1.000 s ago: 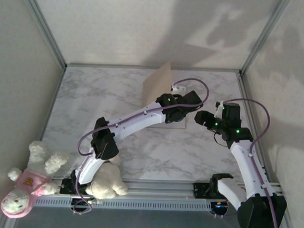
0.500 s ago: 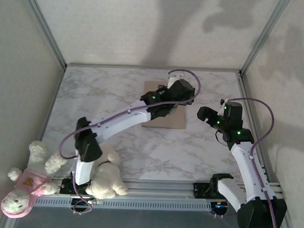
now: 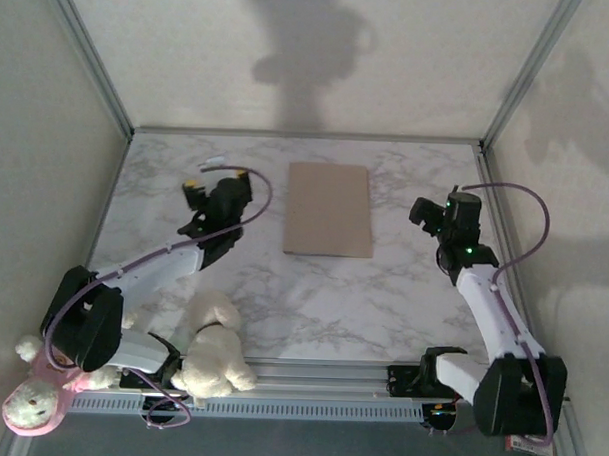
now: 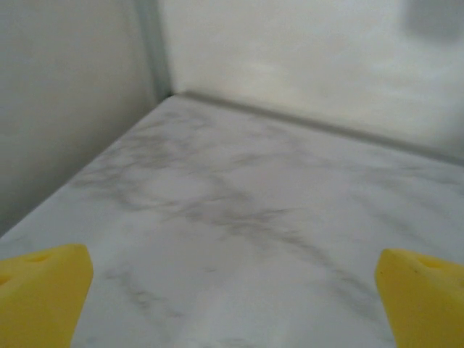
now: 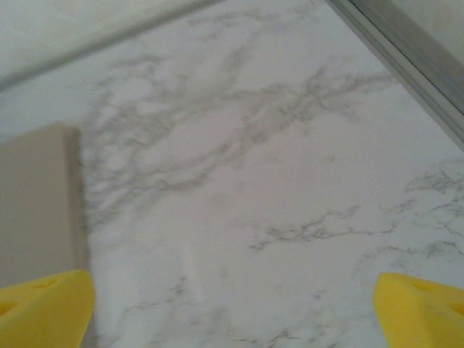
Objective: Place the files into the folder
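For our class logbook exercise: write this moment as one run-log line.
folder closed, flat on table | left gripper open, empty, left of folder | right gripper open, empty, right of folder

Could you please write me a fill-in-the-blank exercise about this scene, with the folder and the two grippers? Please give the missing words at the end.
1. The folder lies flat on the table, and its cover is ____.
2. The left gripper and the right gripper both stand ____, holding nothing.
3. In the top view, the folder lies ____ the two grippers.
4. The fingertips of each gripper are ____ in colour.
Missing words: closed; open; between; yellow.
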